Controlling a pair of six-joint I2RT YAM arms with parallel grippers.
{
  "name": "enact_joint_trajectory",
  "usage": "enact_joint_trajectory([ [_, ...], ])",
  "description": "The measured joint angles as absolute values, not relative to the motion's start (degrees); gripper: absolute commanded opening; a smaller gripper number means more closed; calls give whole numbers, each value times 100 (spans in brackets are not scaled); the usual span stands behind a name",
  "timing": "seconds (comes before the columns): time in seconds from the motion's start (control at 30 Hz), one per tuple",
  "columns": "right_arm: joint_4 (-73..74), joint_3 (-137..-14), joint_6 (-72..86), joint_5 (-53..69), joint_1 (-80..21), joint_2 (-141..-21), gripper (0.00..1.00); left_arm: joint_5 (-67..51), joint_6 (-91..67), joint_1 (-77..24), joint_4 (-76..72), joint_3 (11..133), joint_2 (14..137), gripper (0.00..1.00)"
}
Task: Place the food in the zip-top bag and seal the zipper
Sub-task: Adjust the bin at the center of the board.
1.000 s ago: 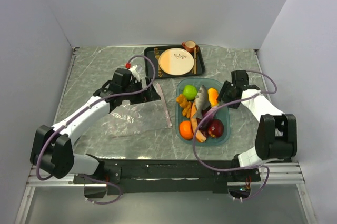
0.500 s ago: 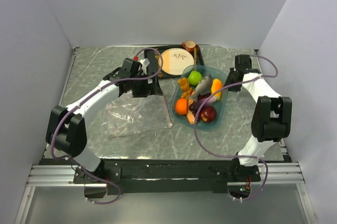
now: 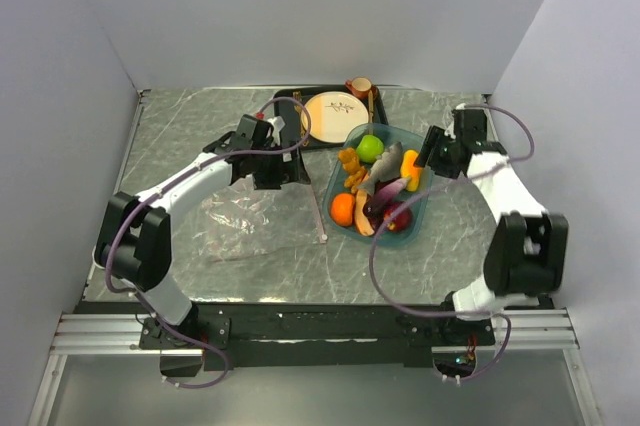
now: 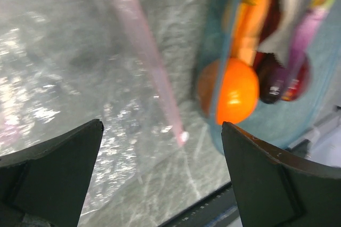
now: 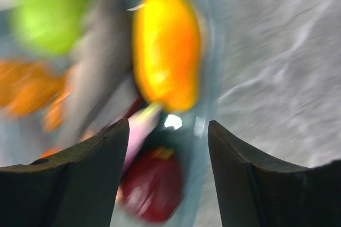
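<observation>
The food sits in a teal tray (image 3: 420,212): green apple (image 3: 370,147), grey fish (image 3: 384,166), orange (image 3: 343,208), red apple (image 3: 398,216), eggplant (image 3: 377,201) and yellow piece (image 3: 410,168). The clear zip-top bag (image 3: 240,221) lies flat to the left. Its pink zipper (image 3: 314,201) runs along its right edge. My left gripper (image 3: 293,168) is open and empty above the zipper's far end (image 4: 141,51), with the orange (image 4: 237,91) to its right. My right gripper (image 3: 428,158) is open, jaws either side of the tray's right rim (image 5: 205,126), beside the yellow piece.
A black tray (image 3: 290,131) at the back holds a cream-and-orange plate (image 3: 333,116), cutlery and a brown cup (image 3: 358,86). Grey walls close in the table on three sides. The arms' black base rail (image 3: 320,326) runs along the near edge.
The teal tray with the food has slid away from the near edge and turned, moving with my right gripper. My left arm has reached farther back and right, near the zipper's far end.
</observation>
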State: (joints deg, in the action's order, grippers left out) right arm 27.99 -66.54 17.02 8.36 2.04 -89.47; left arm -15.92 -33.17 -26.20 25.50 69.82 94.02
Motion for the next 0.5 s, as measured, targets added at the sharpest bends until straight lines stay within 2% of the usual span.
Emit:
enact_joint_trajectory([
  [0.13,2477,-6176,1999,1525,123,-8018,69,-2038,-3452,-2676,2261,7091,9550,99],
  [0.5,2412,-5760,2314,2241,106,-7749,70,-2480,-3883,-3459,1658,7819,10748,99],
])
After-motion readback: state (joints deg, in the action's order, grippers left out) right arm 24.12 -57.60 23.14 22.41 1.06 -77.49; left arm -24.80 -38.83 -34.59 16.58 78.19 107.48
